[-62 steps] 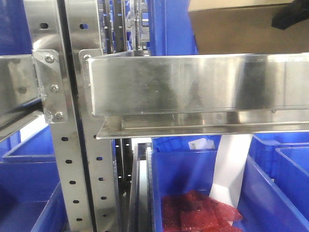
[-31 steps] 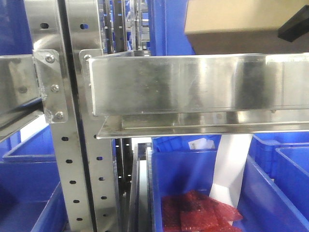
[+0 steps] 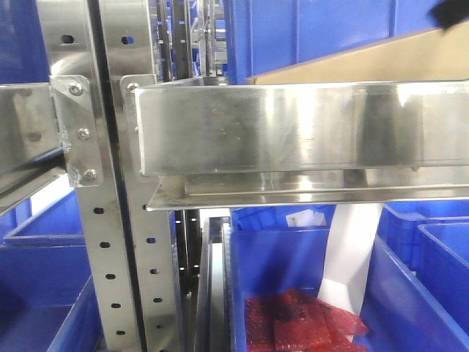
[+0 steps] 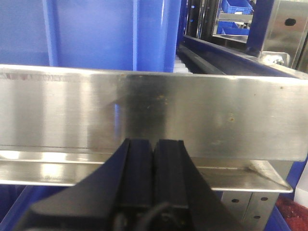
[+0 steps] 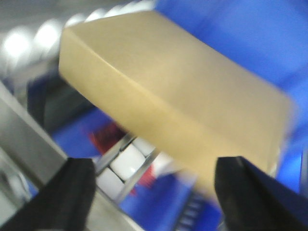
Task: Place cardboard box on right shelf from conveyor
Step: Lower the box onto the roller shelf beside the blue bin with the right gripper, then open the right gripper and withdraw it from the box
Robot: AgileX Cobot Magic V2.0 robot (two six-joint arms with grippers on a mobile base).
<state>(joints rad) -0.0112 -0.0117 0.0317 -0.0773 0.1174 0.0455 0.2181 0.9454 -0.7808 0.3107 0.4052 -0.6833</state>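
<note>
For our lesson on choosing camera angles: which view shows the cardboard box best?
The right wrist view: the cardboard box fills it, top and side visible, though blurred. The front view shows only a tilted strip of it above the shelf lip. The left wrist view shows none of it.

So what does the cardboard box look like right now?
The cardboard box is plain tan and unprinted, flat and slim. From the front it sits tilted behind the shiny right shelf lip, its right end higher. The right wrist view is blurry, showing it between the right gripper fingers, which look spread apart.
</note>
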